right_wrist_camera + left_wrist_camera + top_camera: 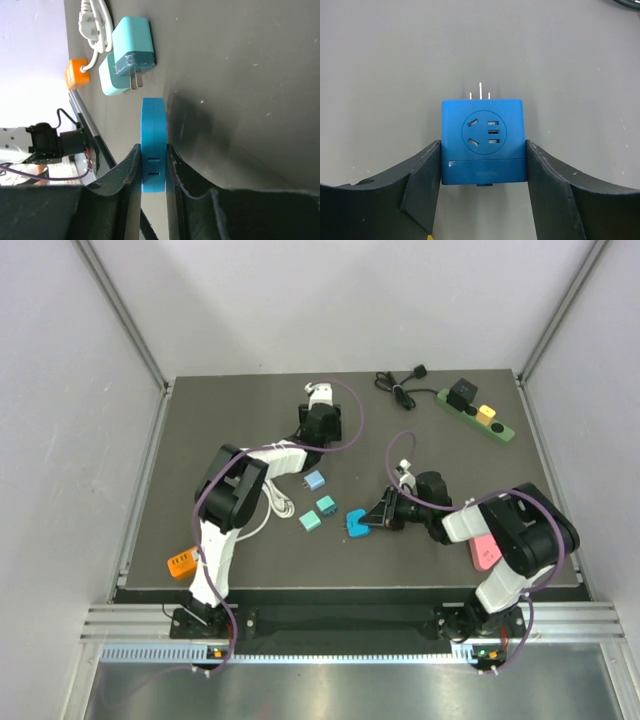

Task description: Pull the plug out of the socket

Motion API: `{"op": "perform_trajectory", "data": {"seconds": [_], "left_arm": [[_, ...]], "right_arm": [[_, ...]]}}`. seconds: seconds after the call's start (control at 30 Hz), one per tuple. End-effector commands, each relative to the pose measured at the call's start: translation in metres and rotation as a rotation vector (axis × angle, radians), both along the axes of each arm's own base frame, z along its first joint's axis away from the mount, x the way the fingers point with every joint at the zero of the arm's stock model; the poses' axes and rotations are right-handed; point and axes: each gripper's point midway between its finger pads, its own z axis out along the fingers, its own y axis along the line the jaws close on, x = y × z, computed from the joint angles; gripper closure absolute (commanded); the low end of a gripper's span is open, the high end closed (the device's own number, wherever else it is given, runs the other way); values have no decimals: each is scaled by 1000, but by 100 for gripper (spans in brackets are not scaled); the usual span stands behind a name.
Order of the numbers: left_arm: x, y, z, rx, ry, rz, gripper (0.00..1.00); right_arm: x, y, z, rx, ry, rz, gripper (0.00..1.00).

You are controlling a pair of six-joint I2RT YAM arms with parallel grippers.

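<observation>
The green socket strip lies at the far right of the table, with a black plug and a yellow plug sitting in it. Both grippers are well away from it. My left gripper is at the far middle. In the left wrist view the left gripper is shut on a blue cube adapter with its prongs pointing away. The cube is hidden in the top view. Mid-table, my right gripper is shut on a flat blue adapter held broad face up.
The strip's black cable coils at the far middle. A light-blue cube and two teal adapters lie mid-table beside a white cable. An orange block sits at the near left, a pink piece under the right arm.
</observation>
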Motion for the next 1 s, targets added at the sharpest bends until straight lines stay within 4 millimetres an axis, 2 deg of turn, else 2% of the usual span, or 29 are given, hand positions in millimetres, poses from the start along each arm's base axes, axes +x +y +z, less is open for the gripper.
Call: {"op": "perform_trajectory", "data": {"seconds": [0.0,0.07,0.13,0.23,0.27,0.3,0.33,0.37,0.43,0.63,0.67,0.73,0.77,0.8,0.87,0.93,0.97], "left_arm": [[-24,7,-21,47,86,-23,43],[-24,9,-11,38,65,-18,34],[-28,11,-9,33,58,-19,26],[-33,8,4,5,33,-43,18],[-32,8,17,-13,7,-42,16],[-35,5,21,-26,-4,-60,12],[-35,5,27,-34,-17,-62,10],[-36,5,42,-52,-41,-64,9],[-39,7,54,-70,-69,-71,7],[-51,6,109,-122,-134,-108,5],[-54,5,122,-138,-154,-118,5],[-57,3,135,-153,-166,-135,5],[-59,-1,144,-175,-173,-154,6],[-59,-2,149,-185,-177,-162,8],[-61,-9,157,-240,-182,-181,10],[-62,-17,161,-278,-193,-209,12],[-61,-25,161,-310,-191,-234,12]], "right_arm": [[7,10,19,7,-103,26,87],[7,12,17,-4,-102,30,75],[10,12,16,-20,-96,21,63],[13,12,16,-40,-87,16,52],[16,10,17,-54,-93,5,47],[20,11,21,-65,-115,7,44],[18,8,17,-94,-91,6,41],[21,5,21,-114,-116,-2,37],[24,0,21,-159,-107,-17,32],[37,-18,43,-273,-166,-86,22],[43,-27,49,-297,-186,-120,21],[43,-38,50,-334,-173,-150,18],[49,-48,58,-343,-197,-190,18],[44,-56,53,-374,-168,-198,17],[49,-72,64,-406,-197,-258,16],[44,-91,62,-457,-170,-312,13],[48,-110,67,-477,-179,-385,9]]}}
